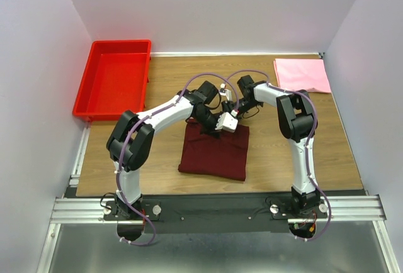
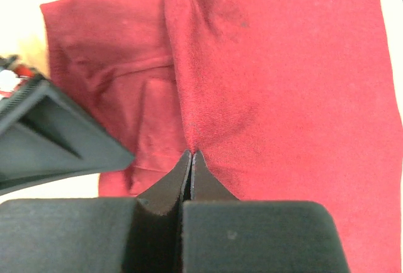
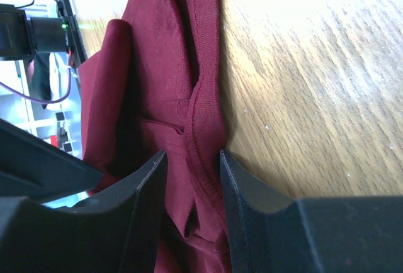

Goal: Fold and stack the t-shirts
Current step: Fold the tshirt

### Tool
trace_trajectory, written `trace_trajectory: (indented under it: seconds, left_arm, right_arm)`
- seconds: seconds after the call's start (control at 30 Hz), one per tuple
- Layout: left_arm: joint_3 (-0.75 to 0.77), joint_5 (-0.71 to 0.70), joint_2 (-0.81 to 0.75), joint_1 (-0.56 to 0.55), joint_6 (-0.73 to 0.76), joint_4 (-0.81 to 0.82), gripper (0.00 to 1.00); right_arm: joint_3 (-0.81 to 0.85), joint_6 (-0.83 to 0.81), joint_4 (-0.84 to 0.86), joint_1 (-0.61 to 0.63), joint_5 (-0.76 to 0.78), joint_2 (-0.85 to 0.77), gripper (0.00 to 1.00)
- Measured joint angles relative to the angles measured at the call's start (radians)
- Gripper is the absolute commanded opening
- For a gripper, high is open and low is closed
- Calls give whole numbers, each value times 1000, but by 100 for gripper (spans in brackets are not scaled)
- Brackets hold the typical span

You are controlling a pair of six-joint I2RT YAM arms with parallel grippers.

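Observation:
The dark maroon t-shirt (image 1: 214,150) lies partly folded at the middle of the table. My left gripper (image 1: 211,127) is at its far edge, shut on a pinched ridge of the maroon cloth (image 2: 189,97). My right gripper (image 1: 232,117) is beside it at the same far edge, jaws parted around a bunched hem of the maroon shirt (image 3: 201,116), not closed on it. The light pink t-shirt (image 1: 301,75) lies folded flat at the far right corner, away from both grippers.
A bright red plastic bin (image 1: 115,78) stands at the far left. White walls enclose the table on three sides. Bare wood (image 3: 315,65) shows to the right of the maroon shirt and between it and the pink one.

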Motion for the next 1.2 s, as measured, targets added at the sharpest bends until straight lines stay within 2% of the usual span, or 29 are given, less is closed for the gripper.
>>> trace_trajectory:
  seconds: [0.8, 0.83, 0.9, 0.93, 1.0, 1.2]
  left_arm:
    - [134, -102, 15, 43, 19, 92, 0]
    - [134, -105, 20, 43, 20, 95, 4]
    - [134, -117, 30, 43, 21, 101, 20]
    - [132, -123, 34, 44, 20, 107, 34]
    - [129, -135, 37, 46, 20, 117, 43]
    - [130, -107, 30, 104, 28, 85, 44]
  right_arm:
    - [-20, -26, -1, 0, -24, -2, 47]
    - [-20, -26, -1, 0, -24, -2, 47]
    - [-20, -26, -1, 0, -24, -2, 50]
    - [-19, -26, -4, 0, -24, -2, 51]
    - [-14, -26, -10, 0, -23, -3, 55]
    - [21, -39, -45, 7, 17, -9, 63]
